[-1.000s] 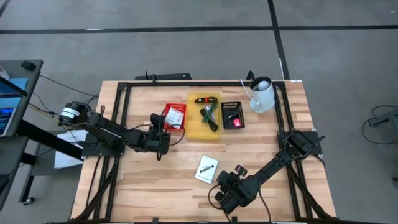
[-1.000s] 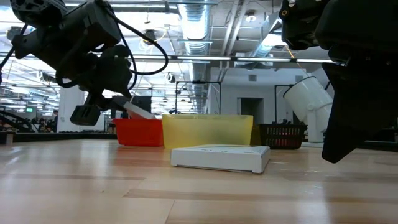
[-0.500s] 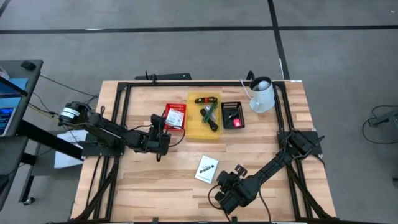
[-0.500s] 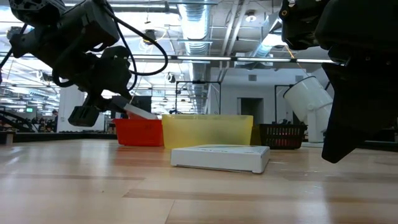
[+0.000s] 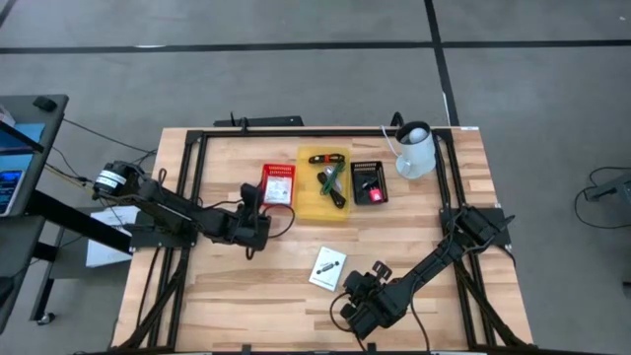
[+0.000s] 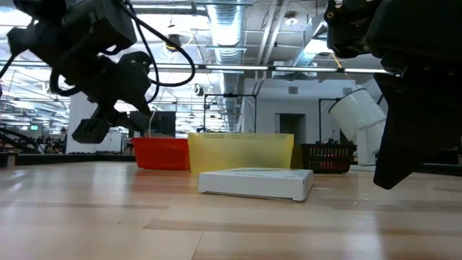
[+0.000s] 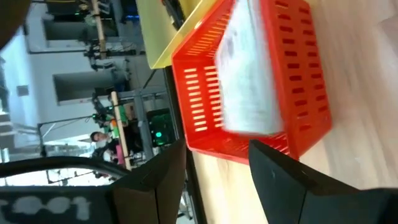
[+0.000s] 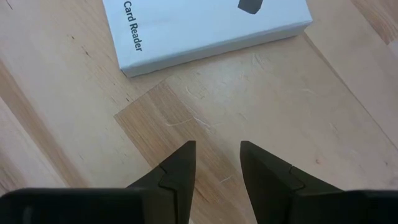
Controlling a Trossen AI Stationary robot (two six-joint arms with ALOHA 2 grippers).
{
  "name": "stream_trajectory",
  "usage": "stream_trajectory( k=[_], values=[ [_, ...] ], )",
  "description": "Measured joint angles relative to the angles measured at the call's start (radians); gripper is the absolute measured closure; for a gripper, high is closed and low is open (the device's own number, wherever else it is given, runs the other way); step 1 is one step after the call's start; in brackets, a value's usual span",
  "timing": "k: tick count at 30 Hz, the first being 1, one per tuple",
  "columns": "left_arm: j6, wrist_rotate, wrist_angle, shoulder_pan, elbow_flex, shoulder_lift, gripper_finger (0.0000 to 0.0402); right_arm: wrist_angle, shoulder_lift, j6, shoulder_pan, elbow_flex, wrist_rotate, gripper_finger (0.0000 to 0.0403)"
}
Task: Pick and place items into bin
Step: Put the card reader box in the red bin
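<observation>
The white printed packet lies flat inside a red slotted basket and shows blurred in the left wrist view. My left gripper hovers open just left of that basket, touching nothing. A white "Card Reader" box lies flat on the table toward the near edge. My right gripper is open and sits low just near-right of the box, clear of it. Green-and-black tools lie in a yellow bin. A pink-red piece lies in a black basket.
A white pitcher stands at the far right by the black basket. A black frame runs around the table edge. Bare wood lies between the row of bins and the box. The right arm fills the right of the low view.
The white packet, held tilted above the red basket a second ago, has left my left gripper and dropped flat into the basket. The left gripper has drawn back a little toward the table's near edge. The right arm has kept still.
</observation>
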Motion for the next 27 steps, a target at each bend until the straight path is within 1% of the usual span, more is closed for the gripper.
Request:
stream_trajectory(
  k=[5, 10, 14, 16, 18, 19, 24, 27],
  values=[
    [-0.026, 0.049, -0.125, 0.000, 0.065, 0.000, 0.0234, 0.000, 0.000, 0.000, 0.000, 0.000, 0.000, 0.0282],
    [-0.030, 0.039, -0.185, 0.000, 0.100, 0.000, 0.0234, 0.000, 0.000, 0.000, 0.000, 0.000, 0.000, 0.0282],
    [-0.089, 0.039, -0.235, 0.000, 0.131, 0.000, 0.0234, 0.000, 0.000, 0.000, 0.000, 0.000, -0.001, 0.0282],
    [-0.136, 0.064, -0.257, -0.001, 0.149, 0.000, 0.0234, 0.004, 0.000, -0.001, 0.000, 0.000, -0.001, 0.0282],
    [-0.183, 0.130, -0.288, -0.006, 0.171, -0.002, 0.0234, 0.012, 0.000, -0.008, 0.000, 0.000, -0.001, 0.0282],
    [-0.204, 0.182, -0.304, -0.008, 0.182, -0.003, 0.0234, 0.019, 0.000, -0.018, 0.000, 0.000, 0.000, 0.0282],
    [-0.264, 0.523, -0.331, -0.021, 0.237, -0.003, 0.0234, 0.060, 0.000, -0.061, 0.000, 0.000, 0.006, 0.0282],
    [-0.285, 0.703, -0.299, -0.030, 0.256, -0.003, 0.0234, 0.064, 0.000, -0.074, 0.000, 0.000, 0.022, 0.0282]
  ],
)
